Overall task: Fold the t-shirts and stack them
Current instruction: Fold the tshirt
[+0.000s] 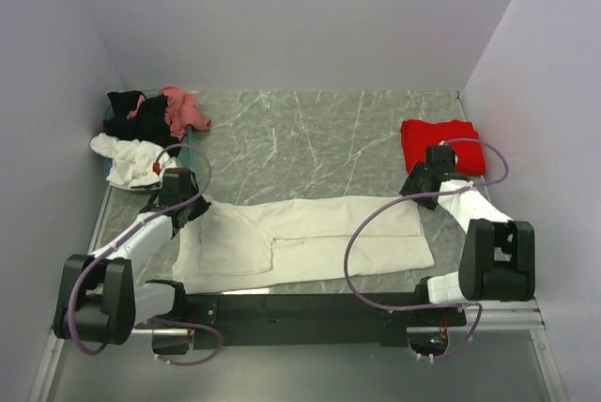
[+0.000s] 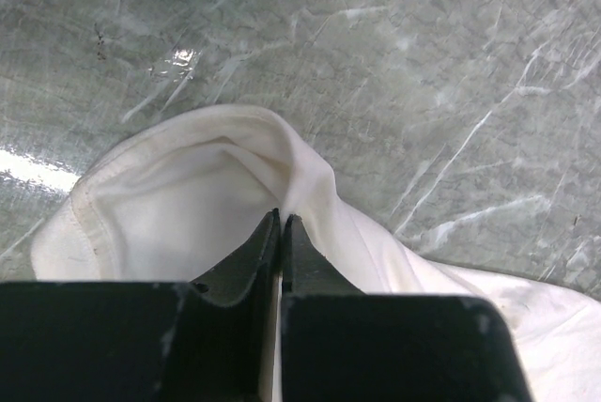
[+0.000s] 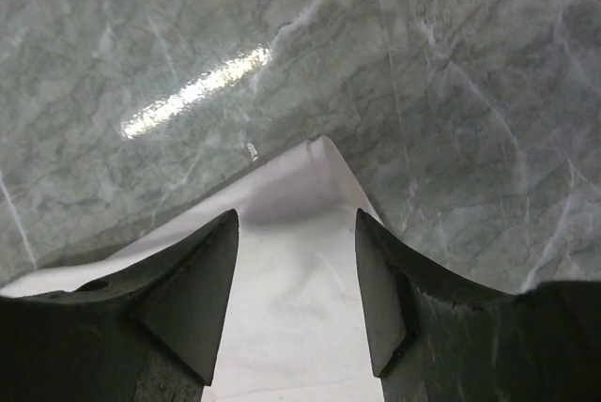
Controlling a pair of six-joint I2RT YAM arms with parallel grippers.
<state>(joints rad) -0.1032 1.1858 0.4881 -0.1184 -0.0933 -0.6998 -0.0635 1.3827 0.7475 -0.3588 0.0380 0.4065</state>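
Note:
A large cream t-shirt (image 1: 310,238) lies folded lengthwise into a long strip across the near half of the marble table. My left gripper (image 1: 177,197) is at its far left corner, shut on a raised fold of the cream cloth (image 2: 216,172). Over the shirt's far right corner (image 3: 315,162) my right gripper (image 1: 420,186) stands open, its fingers (image 3: 202,275) either side of the cloth and nothing pinched between them. A folded red t-shirt (image 1: 439,144) rests at the back right. Black (image 1: 127,113), pink (image 1: 178,109) and white (image 1: 127,158) t-shirts lie heaped at the back left.
Grey walls close in the table on the left, back and right. A black bar (image 1: 310,308) with the arm bases runs along the near edge. Bare marble (image 1: 310,148) lies between the cream shirt and the back wall. A bluish bin rim (image 1: 184,153) shows under the heap.

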